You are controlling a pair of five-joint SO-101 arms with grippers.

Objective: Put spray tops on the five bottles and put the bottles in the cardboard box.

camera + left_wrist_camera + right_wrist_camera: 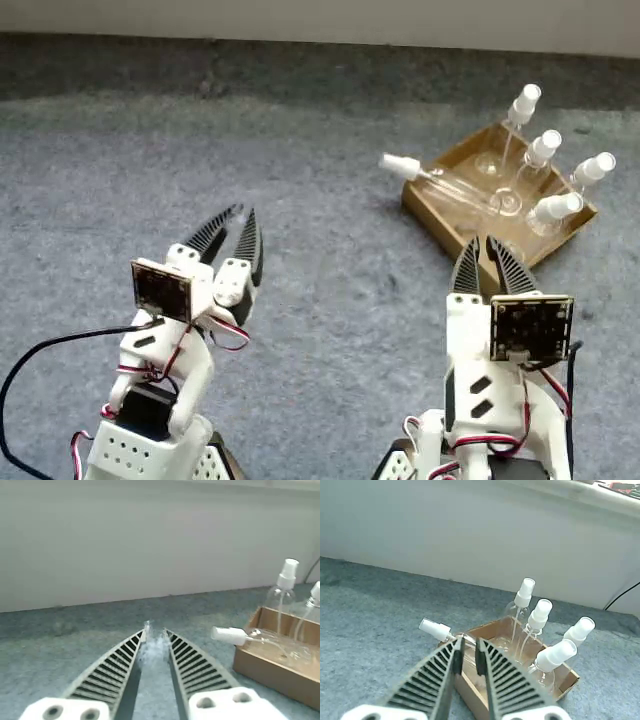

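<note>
Right fingers (466, 272) near cardboard box (436, 226)

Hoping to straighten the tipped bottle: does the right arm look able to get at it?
Probably yes: the right end effector hangs close to the cardboard box, and nothing lies between it and the tipped bottle.

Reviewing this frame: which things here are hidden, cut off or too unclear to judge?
1. Left wrist view: the cardboard box runs off the frame edge, so the bottles cannot all be counted there.
2. Right wrist view: the right tool covers the body of the lying bottle and the box's near corner.
3. High view: whether the spray tops are fully seated is too small to tell.
</note>
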